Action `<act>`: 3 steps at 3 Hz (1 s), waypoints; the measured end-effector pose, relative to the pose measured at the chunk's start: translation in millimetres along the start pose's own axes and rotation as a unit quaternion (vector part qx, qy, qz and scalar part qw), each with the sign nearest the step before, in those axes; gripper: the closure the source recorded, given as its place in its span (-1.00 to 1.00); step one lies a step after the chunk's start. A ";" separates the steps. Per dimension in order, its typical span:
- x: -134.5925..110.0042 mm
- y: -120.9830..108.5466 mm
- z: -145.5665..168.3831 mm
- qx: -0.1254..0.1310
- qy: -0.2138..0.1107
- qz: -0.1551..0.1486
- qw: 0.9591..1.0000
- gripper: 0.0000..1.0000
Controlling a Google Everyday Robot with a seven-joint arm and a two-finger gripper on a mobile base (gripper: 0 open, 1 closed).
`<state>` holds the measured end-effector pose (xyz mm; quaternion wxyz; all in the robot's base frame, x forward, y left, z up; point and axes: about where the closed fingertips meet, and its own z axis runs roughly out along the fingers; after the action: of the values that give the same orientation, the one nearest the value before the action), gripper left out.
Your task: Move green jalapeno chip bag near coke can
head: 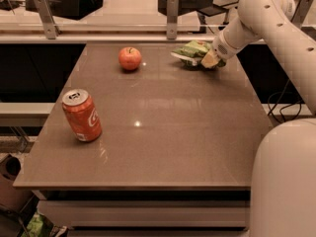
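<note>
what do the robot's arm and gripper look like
The arm is smooth off-white, built of thick rounded tube segments with small dark holes in the shell. The gripper, at the far right of the table by the chip bag, is pale tan.

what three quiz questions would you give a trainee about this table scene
1. True or false: the coke can sits at the far right corner of the table.
2. Which thing is the gripper at? A) the apple B) the green jalapeno chip bag C) the coke can
3. Is the bag near the can yet?

Key:
1. False. The can is at the near left.
2. B. The gripper is at the bag's right end, far right of the table.
3. No. They sit toward opposite corners.
</note>
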<state>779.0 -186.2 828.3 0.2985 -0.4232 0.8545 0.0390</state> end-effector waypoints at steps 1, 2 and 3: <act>0.0 0.0 -0.1 0.000 0.000 0.000 1.000 1.00; -4.4 -0.9 -38.4 0.016 -0.013 -0.006 1.000 1.00; -6.8 1.7 -85.8 0.032 -0.031 -0.013 0.999 1.00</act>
<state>739.9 -207.8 901.9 0.3385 -0.4235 0.8400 0.0209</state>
